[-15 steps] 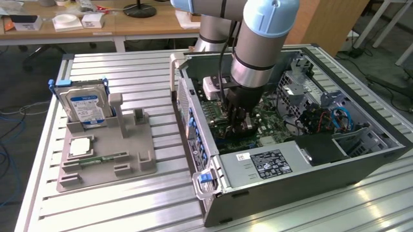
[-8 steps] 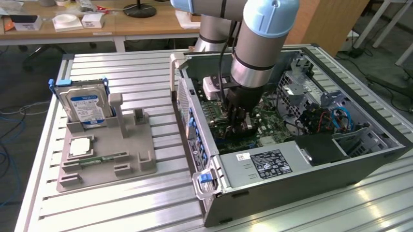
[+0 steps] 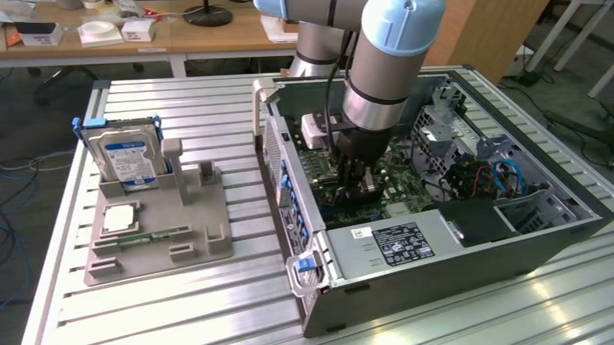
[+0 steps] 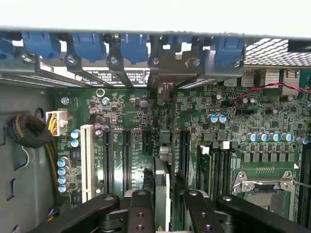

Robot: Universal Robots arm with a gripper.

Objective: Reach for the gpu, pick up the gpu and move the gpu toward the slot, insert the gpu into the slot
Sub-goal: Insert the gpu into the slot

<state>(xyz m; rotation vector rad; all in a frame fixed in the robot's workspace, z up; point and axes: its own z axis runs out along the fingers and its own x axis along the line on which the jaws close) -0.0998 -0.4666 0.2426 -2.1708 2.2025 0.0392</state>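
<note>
Your gripper [image 4: 163, 206] is down inside the open computer case [image 3: 461, 251], fingers [image 4: 141, 208] closed partway on the gpu [image 4: 162, 189], held edge-on, upright above the motherboard [image 4: 136, 116]. You cannot make out the slot beneath it

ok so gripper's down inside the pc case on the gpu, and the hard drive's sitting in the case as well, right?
Not quite. The hard drive is outside the case: it stands upright in the grey holder on the table, at the exterior view's left. The rest holds: the gripper is down inside the case, on the gpu.
</note>
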